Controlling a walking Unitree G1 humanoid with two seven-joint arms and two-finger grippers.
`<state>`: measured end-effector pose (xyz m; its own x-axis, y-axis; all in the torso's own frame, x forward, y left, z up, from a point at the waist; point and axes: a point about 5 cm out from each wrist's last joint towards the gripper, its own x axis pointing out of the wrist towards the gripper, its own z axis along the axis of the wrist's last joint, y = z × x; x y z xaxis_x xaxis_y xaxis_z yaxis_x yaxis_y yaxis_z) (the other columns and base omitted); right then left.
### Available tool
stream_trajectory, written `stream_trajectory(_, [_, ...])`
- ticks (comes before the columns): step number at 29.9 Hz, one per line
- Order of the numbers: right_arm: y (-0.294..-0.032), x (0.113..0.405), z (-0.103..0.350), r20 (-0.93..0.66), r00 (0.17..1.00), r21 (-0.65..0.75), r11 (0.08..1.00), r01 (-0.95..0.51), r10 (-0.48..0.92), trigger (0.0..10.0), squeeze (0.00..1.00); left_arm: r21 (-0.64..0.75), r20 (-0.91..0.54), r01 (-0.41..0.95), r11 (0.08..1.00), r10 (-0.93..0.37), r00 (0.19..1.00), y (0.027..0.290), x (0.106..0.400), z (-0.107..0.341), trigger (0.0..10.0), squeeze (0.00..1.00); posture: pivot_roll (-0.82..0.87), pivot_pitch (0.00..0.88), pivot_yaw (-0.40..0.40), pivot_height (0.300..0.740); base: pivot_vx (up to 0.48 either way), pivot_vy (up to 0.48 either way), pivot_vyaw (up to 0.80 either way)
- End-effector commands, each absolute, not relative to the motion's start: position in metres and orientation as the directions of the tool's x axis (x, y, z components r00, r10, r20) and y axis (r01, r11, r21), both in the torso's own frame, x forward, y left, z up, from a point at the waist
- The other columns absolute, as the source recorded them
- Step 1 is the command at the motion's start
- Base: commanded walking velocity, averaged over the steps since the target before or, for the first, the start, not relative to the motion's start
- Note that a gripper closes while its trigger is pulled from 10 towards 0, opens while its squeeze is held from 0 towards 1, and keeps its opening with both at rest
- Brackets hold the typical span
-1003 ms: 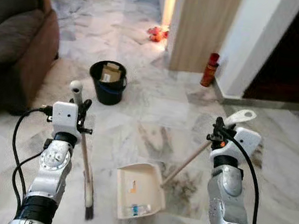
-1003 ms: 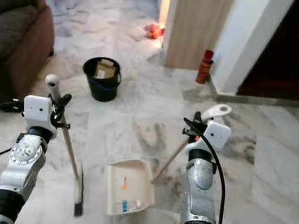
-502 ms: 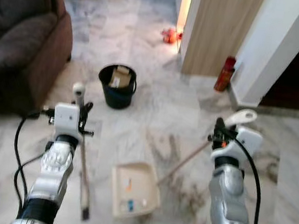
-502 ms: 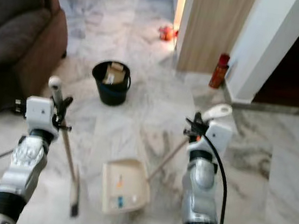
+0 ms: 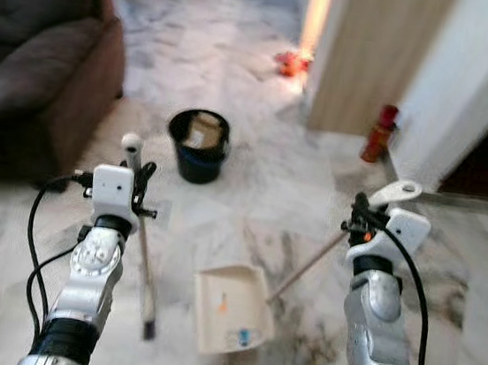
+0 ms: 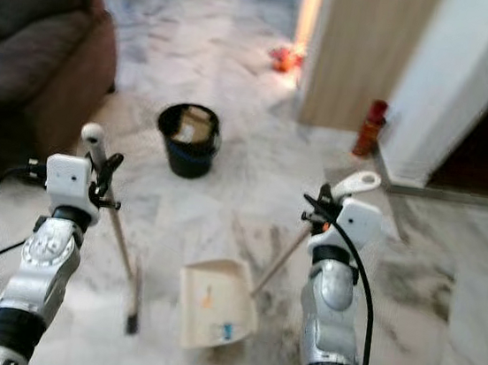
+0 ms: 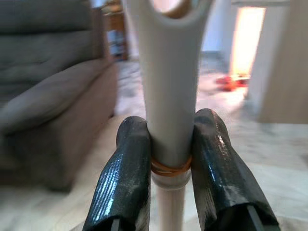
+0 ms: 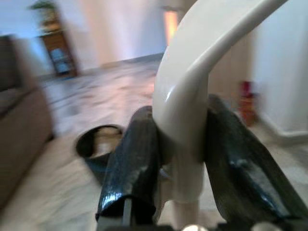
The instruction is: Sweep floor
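Whole scene shifted since a second ago: sofa (image 5: 36, 59) fuller, bucket (image 5: 198, 145) nearer, so camera moved on towards it, likely to empty. Dustpan (image 5: 233, 309), debris inside, between both arms, off the floor perhaps. Left gripper (image 7: 168, 159) clamped on broom (image 5: 141, 241); right gripper (image 8: 180, 144) clamped on dustpan handle, plain from wrist views alone.

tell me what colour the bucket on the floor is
The bucket is black, with something tan inside; it shows best in the left eye view.
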<state>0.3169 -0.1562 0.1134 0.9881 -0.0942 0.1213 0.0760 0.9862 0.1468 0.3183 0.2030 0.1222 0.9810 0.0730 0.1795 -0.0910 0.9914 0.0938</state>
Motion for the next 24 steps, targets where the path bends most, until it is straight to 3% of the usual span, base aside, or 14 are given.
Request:
stream_trajectory(1, [-0.1563,0.3190,0.1259,0.177,0.979,0.188,0.980,0.062,-0.096,10.0,0.00,0.104,0.229,-0.071,0.992,0.045,0.972,0.1967,0.3223,0.1345,10.0,0.00,-0.03,0.028,-0.009,0.740,0.277,0.000,0.00])
stream_trajectory(24, [-0.1531,0.3189,0.1256,0.174,0.983,0.181,0.983,0.031,-0.063,10.0,0.00,0.104,0.227,-0.077,0.992,0.051,0.973,0.1972,0.3214,0.1339,10.0,0.00,-0.02,0.046,-0.014,0.740,0.279,0.000,0.02])
